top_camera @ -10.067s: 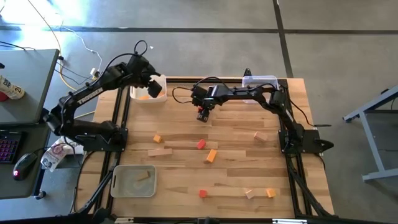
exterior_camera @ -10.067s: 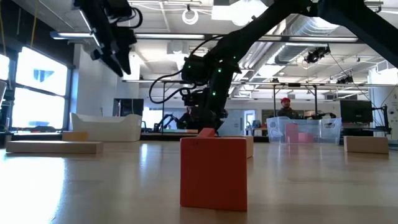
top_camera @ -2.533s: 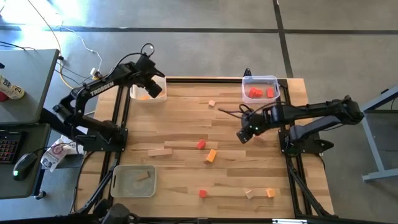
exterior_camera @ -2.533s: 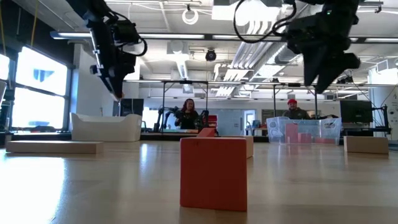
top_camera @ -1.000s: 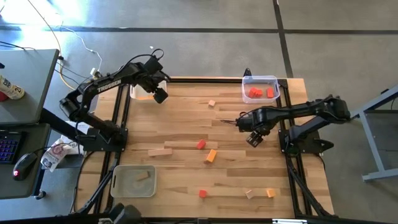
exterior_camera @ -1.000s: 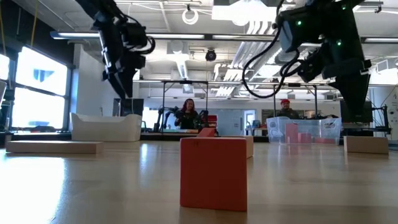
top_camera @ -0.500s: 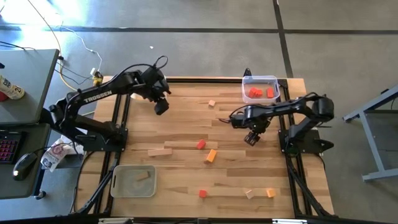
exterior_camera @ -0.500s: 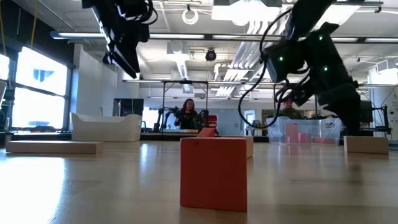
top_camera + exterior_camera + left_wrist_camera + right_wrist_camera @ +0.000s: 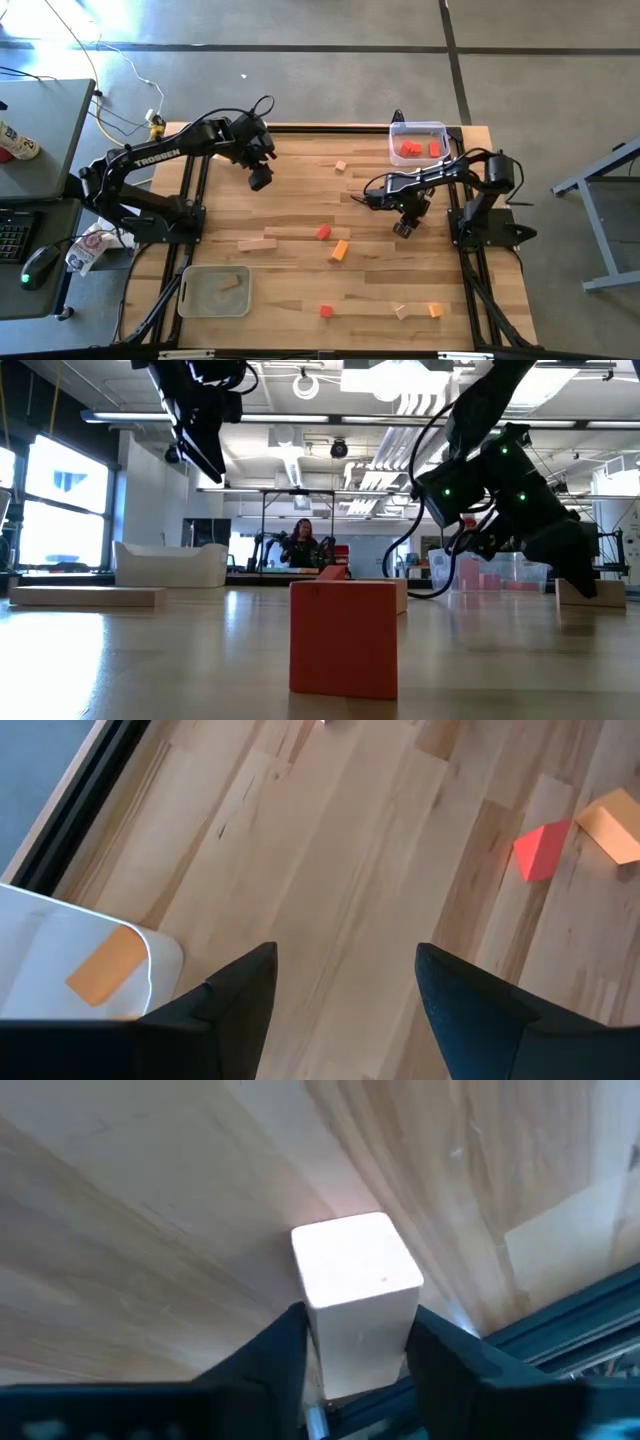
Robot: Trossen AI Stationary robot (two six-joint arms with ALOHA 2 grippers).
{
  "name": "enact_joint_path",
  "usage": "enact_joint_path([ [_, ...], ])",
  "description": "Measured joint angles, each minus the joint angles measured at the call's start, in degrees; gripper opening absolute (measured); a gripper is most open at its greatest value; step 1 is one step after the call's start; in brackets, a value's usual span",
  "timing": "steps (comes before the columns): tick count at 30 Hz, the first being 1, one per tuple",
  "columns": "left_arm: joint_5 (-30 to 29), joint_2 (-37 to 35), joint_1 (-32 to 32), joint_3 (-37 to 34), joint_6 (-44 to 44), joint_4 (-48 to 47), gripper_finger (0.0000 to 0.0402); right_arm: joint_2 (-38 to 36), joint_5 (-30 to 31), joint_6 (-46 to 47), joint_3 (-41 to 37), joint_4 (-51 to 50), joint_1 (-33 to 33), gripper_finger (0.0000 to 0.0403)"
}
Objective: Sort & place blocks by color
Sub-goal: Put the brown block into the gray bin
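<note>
Grey concrete floor (image 9: 300,70), bright windows (image 9: 60,505) and exposed ceiling ducts (image 9: 330,420).

Two matte-black jointed arms rise from dark bases bolted to black rails along the worktop's side edges. The left arm (image 9: 170,152) carries white "TROSSEN" lettering on one link. Thin black cables loop loosely off both wrists. Small green indicator lights glow on the right arm (image 9: 480,470) near its wrist.
</note>
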Motion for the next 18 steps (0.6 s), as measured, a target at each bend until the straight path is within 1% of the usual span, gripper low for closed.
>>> enact_joint_path([
  [2,0.0,0.0,0.0,0.0,0.0,0.0,0.0223,-0.14,0.0,0.89,0.01,-0.26,-0.01,0.0097],
  [3,0.0,0.0,0.0,0.0,0.0,0.01,0.0223,-0.17,0.02,1.33,0.03,-0.28,-0.01,0.0094],
  [11,0.0,0.02,0.0,0.0,-0.07,0.11,0.0223,-1.1,0.11,1.23,2.13,0.3,1.17,0.0094],
  [15,0.0,0.02,0.0,0.0,0.0,0.17,0.0223,-3.57,0.44,2.23,3.62,1.34,2.27,0.0094],
  [18,0.13,0.02,0.0,0.0,0.0,0.26,0.0223,-6.03,0.52,2.61,4.31,4.38,3.19,0.0094],
])
